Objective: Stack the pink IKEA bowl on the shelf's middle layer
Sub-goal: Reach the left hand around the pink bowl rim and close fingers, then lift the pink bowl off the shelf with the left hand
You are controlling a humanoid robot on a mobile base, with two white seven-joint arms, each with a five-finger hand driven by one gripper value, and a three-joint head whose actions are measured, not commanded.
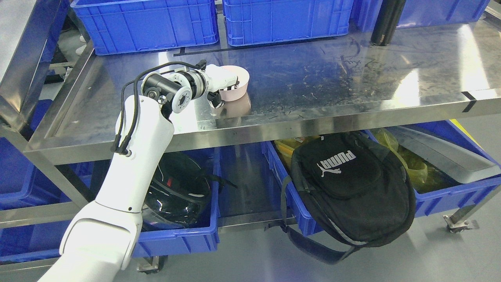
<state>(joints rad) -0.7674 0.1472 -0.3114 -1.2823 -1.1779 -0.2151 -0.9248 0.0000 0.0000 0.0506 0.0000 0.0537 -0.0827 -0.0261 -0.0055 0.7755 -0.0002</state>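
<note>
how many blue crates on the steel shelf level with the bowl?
3. One crate at back left, a second crate at back centre, and a third crate at back right, partly behind a black bottle and cut off by the frame; more may sit beyond view.

Your left hand (219, 84): white shell, black finger joints. Bowl (238, 83) at your fingertips: pale pink, plain. Shelf (352, 78) under your fingers: bare silver steel, scuffed, with black tape strips. Crates (145, 23) beyond your fingers: solid blue, ribbed walls. Bottle (385, 23) far right of your fingers: matte black. Backpack (352, 188) below and right of your fingers: black, white Puma logo. Helmet (178, 192) below your fingers: glossy black, red mark.
</note>
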